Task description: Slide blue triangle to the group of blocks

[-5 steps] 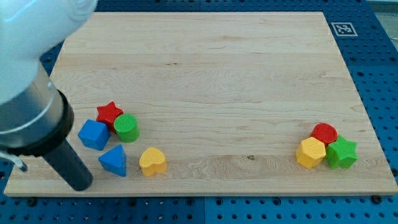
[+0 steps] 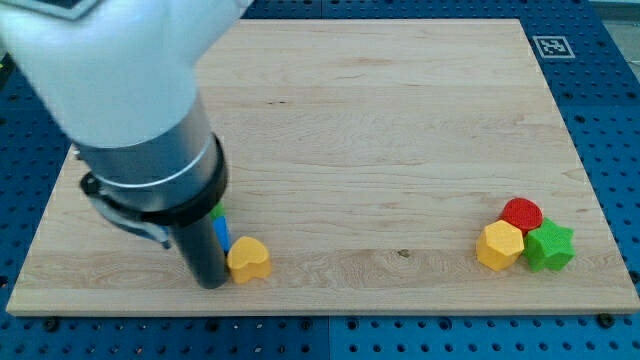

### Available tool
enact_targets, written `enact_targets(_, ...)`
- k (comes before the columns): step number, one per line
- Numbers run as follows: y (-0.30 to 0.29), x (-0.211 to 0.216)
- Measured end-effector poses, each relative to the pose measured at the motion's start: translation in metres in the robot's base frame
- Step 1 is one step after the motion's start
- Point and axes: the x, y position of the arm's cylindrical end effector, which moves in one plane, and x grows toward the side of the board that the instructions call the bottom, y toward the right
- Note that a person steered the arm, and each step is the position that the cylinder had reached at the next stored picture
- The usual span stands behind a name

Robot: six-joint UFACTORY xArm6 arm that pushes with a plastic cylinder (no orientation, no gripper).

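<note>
My arm fills the view's left and its dark rod comes down to my tip (image 2: 213, 283) near the board's bottom edge. The tip sits just left of the yellow heart block (image 2: 248, 259). Only a thin sliver of a blue block (image 2: 221, 233), probably the blue triangle, shows beside the rod, above the heart. A speck of green (image 2: 217, 213) shows above that. The other blocks on the left are hidden behind the arm.
A group of three blocks sits at the view's lower right: a red cylinder (image 2: 522, 214), a yellow hexagon (image 2: 499, 246) and a green star (image 2: 550, 246). The wooden board (image 2: 380, 130) lies on a blue pegboard. A marker tag (image 2: 550, 46) is at the top right corner.
My arm has swung to the view's right, and the tip moved right along the bottom edge up to the yellow heart. It now hides the red star, blue cube and most of the blue triangle and green cylinder.
</note>
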Motion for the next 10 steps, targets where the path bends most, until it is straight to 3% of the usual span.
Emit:
enact_targets(3,-0.002,-0.056)
enact_targets(6,0.002,-0.139)
enact_targets(10,0.115,-0.143)
